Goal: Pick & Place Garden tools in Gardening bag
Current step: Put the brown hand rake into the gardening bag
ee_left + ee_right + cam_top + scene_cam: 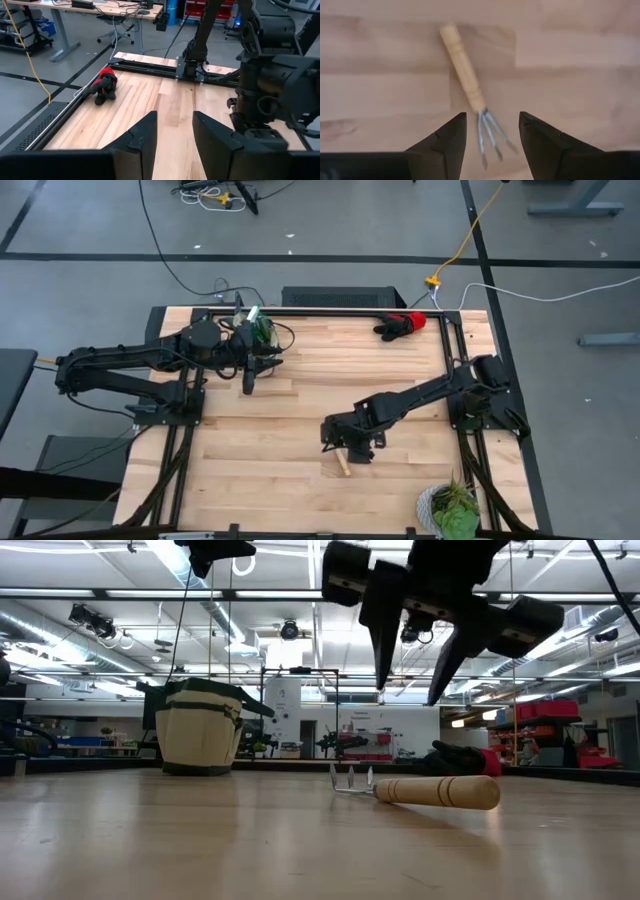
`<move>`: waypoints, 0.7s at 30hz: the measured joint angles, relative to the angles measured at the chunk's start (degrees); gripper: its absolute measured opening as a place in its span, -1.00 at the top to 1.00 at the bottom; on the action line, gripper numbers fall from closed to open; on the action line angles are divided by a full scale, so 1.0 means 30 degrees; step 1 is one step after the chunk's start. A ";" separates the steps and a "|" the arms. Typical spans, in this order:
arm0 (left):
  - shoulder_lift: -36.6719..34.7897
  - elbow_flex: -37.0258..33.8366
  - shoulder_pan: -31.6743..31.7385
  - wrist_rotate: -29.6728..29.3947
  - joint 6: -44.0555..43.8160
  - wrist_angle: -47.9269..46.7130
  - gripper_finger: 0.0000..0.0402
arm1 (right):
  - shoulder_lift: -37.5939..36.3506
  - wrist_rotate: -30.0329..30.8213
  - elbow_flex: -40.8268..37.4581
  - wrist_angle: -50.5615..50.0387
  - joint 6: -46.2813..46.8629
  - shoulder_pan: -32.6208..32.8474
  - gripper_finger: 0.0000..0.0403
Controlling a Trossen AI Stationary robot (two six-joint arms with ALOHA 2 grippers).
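Gardening bag upright — mini rake outside on table

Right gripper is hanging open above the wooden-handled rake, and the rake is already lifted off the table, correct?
Not quite. The right gripper hangs open above the wooden-handled rake, but the low view shows the rake lying flat on the table, not lifted.

Overhead view straight down, low view level across the table, both sharing the mini rake.
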 joint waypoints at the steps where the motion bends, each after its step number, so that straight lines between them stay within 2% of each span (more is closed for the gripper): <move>1: 0.0000 0.0000 0.0000 0.0000 0.0004 -0.0004 0.35 | 0.0000 -0.0257 -0.0001 0.0137 -0.0212 0.0075 0.09; 14: 0.0000 0.0000 0.0000 0.0000 -0.0032 -0.0004 0.35 | 0.0000 -0.0426 -0.1149 0.2440 -0.0298 0.0886 0.23; 21: 0.0000 0.0000 0.0000 0.0000 -0.0047 -0.0004 0.35 | 0.0015 0.0882 -0.2355 0.3283 -0.0296 0.0946 0.23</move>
